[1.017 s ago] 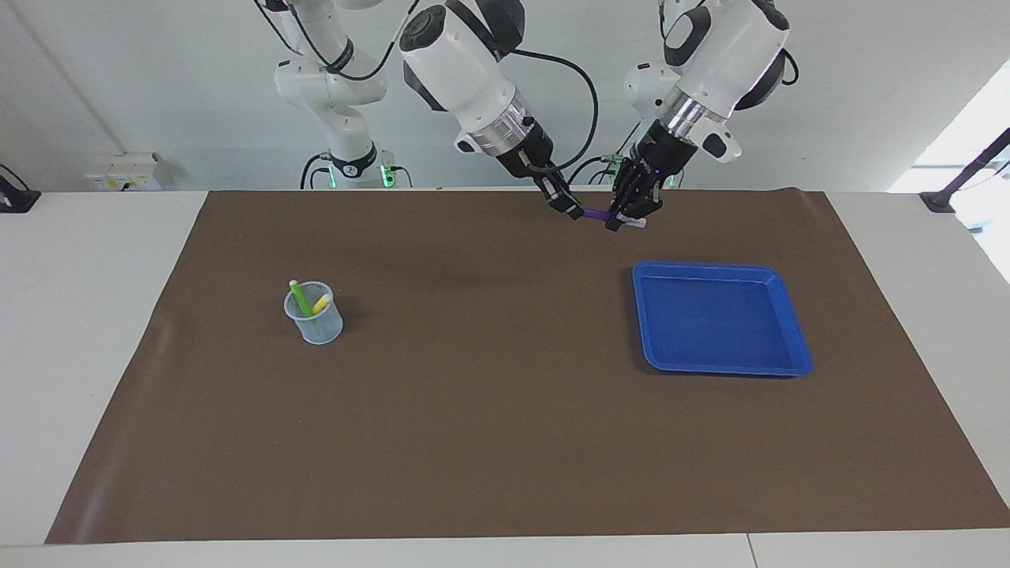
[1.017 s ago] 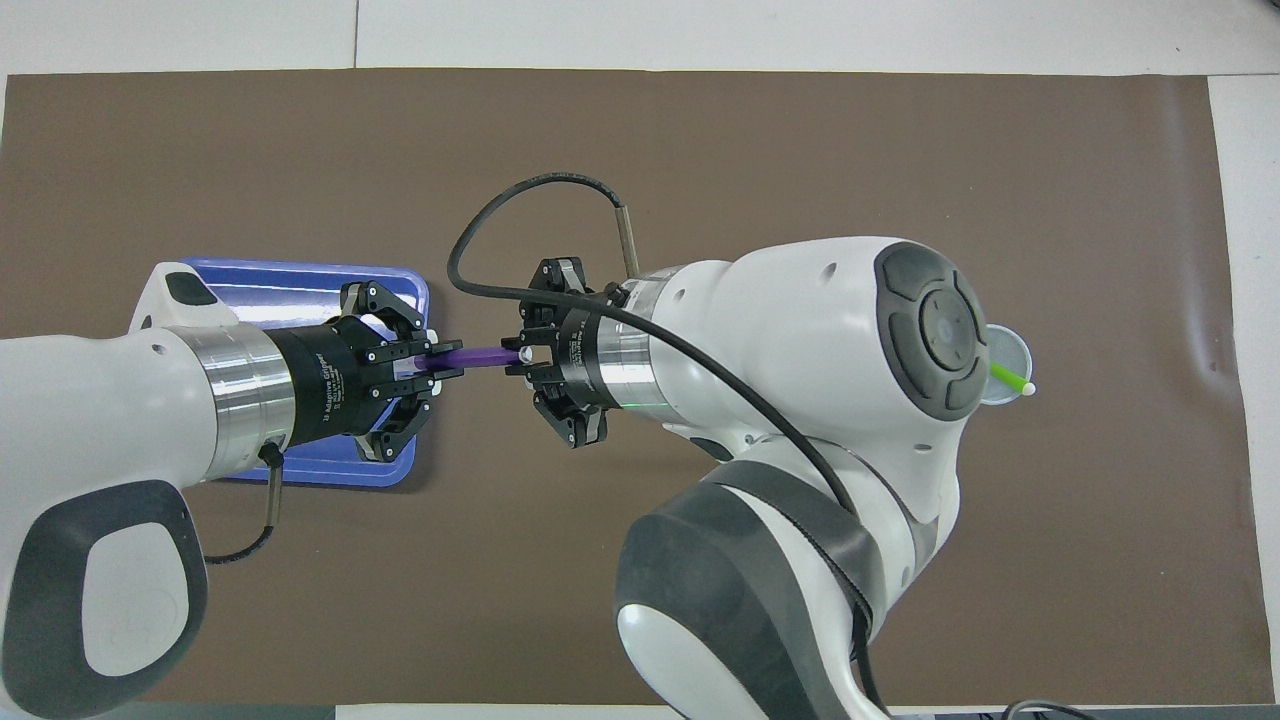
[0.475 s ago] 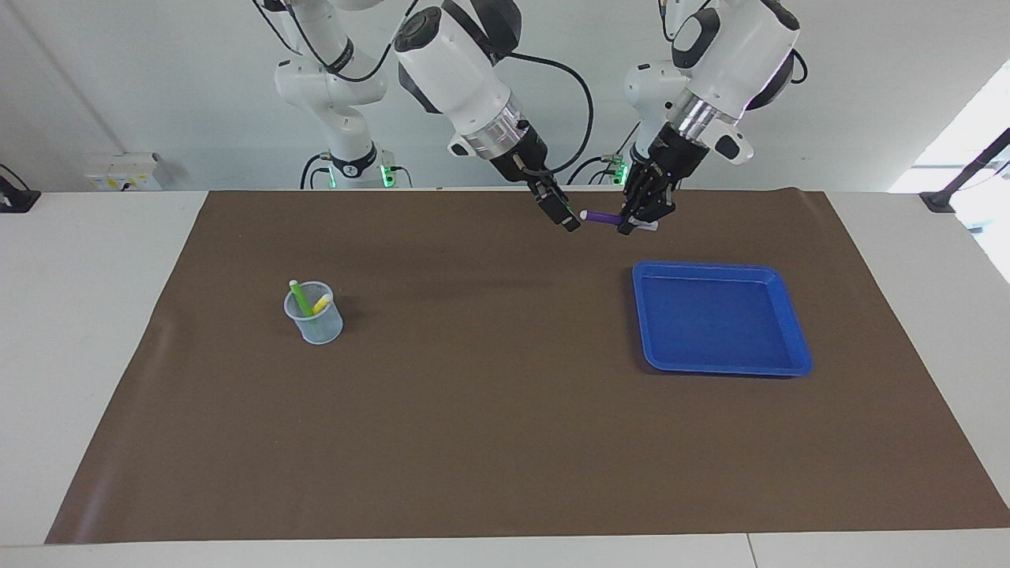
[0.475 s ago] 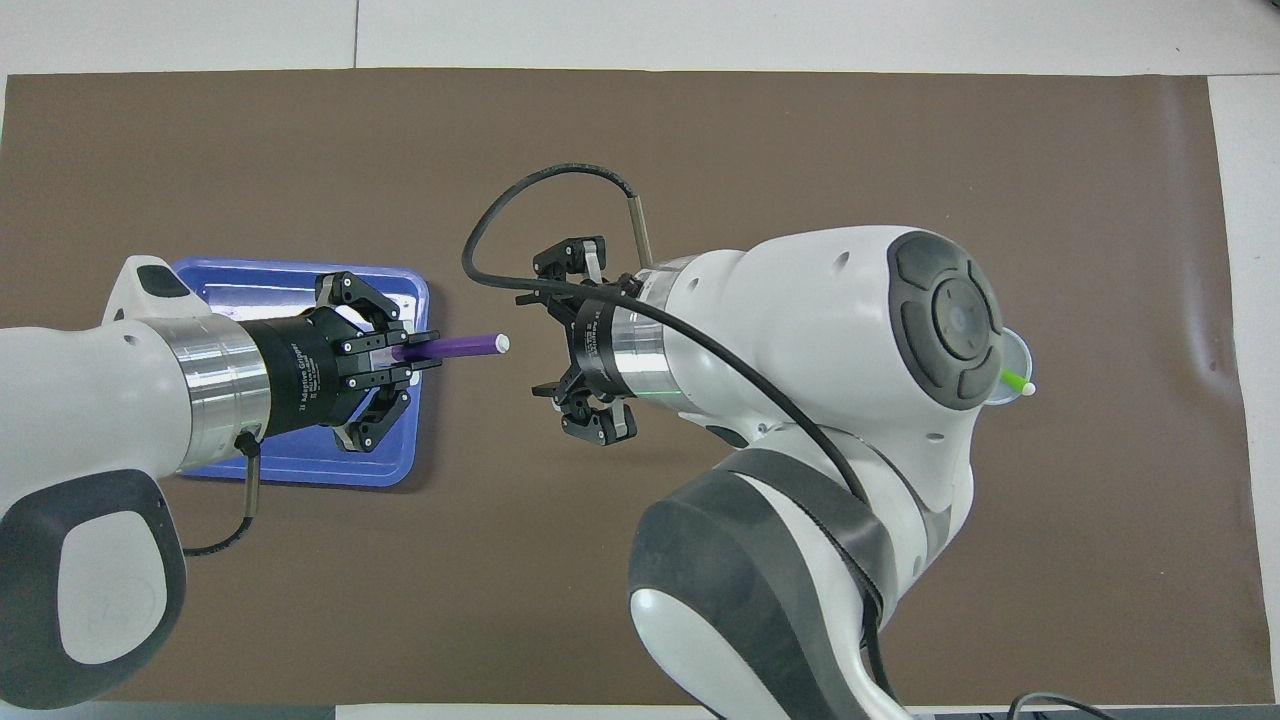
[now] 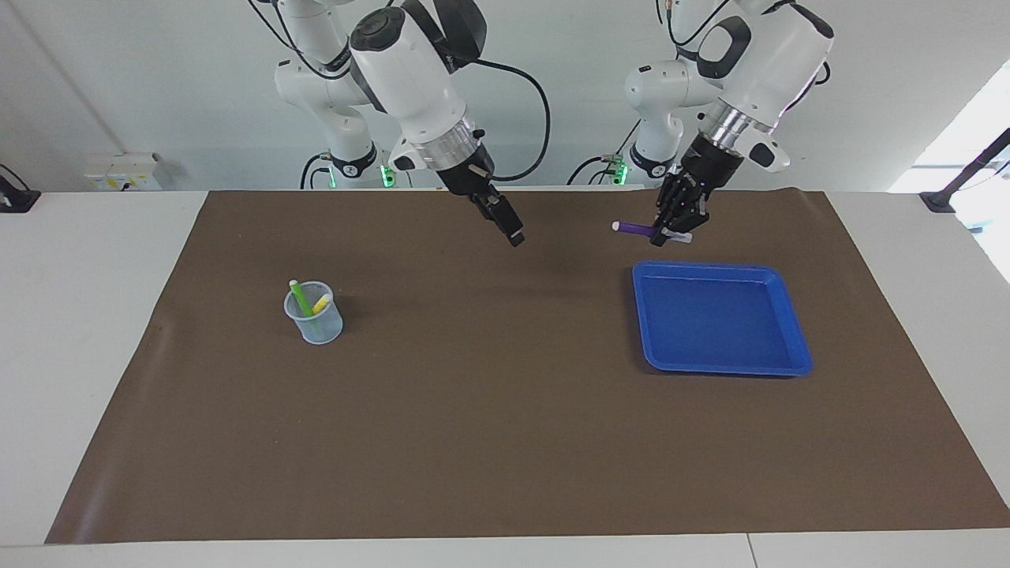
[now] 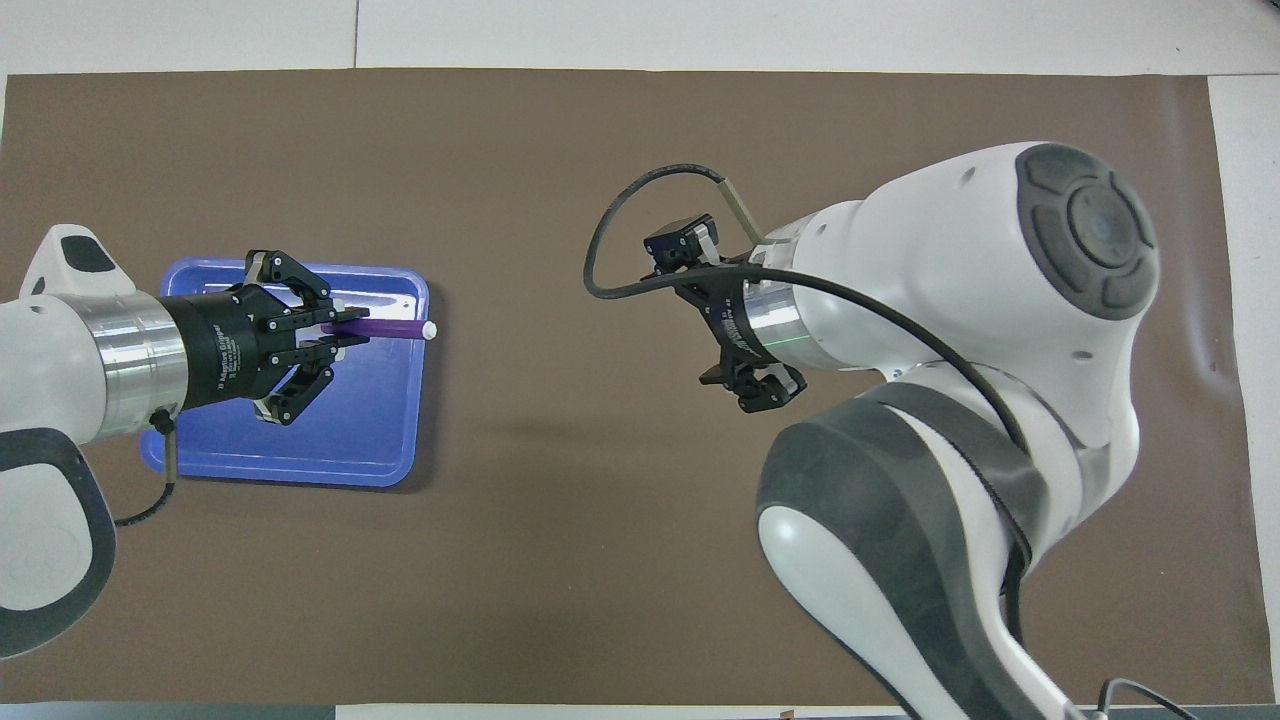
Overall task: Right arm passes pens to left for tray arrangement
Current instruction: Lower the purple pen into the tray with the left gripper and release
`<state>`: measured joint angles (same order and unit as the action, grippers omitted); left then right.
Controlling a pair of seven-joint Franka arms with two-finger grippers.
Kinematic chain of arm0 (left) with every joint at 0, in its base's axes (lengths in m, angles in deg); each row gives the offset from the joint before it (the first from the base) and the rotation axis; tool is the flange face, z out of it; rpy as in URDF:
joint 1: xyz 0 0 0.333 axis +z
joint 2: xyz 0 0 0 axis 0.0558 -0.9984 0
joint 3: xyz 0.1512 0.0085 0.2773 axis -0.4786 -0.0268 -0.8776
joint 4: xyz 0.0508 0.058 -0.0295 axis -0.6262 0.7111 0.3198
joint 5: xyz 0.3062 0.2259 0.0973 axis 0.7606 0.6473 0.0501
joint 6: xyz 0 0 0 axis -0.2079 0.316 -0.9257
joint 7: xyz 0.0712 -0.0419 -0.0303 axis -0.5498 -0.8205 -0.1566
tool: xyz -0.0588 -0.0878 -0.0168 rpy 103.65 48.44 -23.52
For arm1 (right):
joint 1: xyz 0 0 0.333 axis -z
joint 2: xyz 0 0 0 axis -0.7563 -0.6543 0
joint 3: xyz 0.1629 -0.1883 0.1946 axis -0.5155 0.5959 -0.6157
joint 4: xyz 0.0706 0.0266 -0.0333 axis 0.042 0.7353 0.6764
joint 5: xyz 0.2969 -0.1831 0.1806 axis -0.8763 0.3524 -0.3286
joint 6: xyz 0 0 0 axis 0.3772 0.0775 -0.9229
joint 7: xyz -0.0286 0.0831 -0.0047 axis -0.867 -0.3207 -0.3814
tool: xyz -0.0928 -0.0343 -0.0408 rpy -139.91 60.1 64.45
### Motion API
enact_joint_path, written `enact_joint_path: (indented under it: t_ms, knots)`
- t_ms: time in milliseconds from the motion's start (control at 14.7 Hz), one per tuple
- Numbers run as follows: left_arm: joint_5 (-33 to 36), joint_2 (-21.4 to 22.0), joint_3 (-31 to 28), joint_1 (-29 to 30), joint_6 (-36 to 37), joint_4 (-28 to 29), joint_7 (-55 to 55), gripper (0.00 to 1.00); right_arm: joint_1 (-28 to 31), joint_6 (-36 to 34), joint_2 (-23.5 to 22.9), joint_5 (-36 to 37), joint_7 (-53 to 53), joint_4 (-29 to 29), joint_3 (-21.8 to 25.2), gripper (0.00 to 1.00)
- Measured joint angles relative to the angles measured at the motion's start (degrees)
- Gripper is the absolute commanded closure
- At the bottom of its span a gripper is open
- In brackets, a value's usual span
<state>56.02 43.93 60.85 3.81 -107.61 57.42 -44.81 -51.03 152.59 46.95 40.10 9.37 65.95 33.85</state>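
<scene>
The purple pen (image 5: 636, 229) was gripped by the closed left gripper (image 5: 672, 230) above the blue tray (image 5: 797, 335) edge; the right gripper (image 5: 513, 233), wide open and empty, was held above the brown mat (image 5: 489, 410) beside the tray.

You see a plain white wall (image 5: 158, 79) rising past a white table (image 5: 79, 315); a brown rectangular mat (image 5: 505, 442) covers most of it; daylight enters a bright window (image 5: 978, 158) at one end.
</scene>
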Motion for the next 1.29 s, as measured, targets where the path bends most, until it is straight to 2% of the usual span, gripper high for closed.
enact_joint_path:
  t_ms: [339, 746, 882, 1085, 1289]
  knots:
    - [1.99, -6.62, -0.24, 6.87, 1.48, 0.35, 34.78, 1.0, 0.05, -6.58, 1.79, 7.76, -24.06, 0.58, 6.58, 0.0]
    - [20.21, -20.9, 0.02, 7.2, 2.91, -4.32, 63.27, 1.0, 0.05, -8.02, 1.96, 16.57, -50.86, 1.2, 15.45, 0.0]
    - [23.78, -24.93, 0.16, 6.66, 2.78, -5.09, 68.23, 1.0, 0.03, -8.21, 2.11, 18.7, -57.28, 1.2, 18.1, 0.0]
    - [28.98, -29.58, 0.42, 4.97, 2.66, -6.99, 69.71, 1.0, 0.0, -9.68, 3.04, 19.27, -64.34, 1.08, 21.61, 0.0]
    - [29.94, -31.56, 0.48, 3.53, 2.7, -8.25, 70.31, 1.0, 0.03, -12.04, 4.93, 19.6, -69.58, 1.0, 24.47, 0.0]
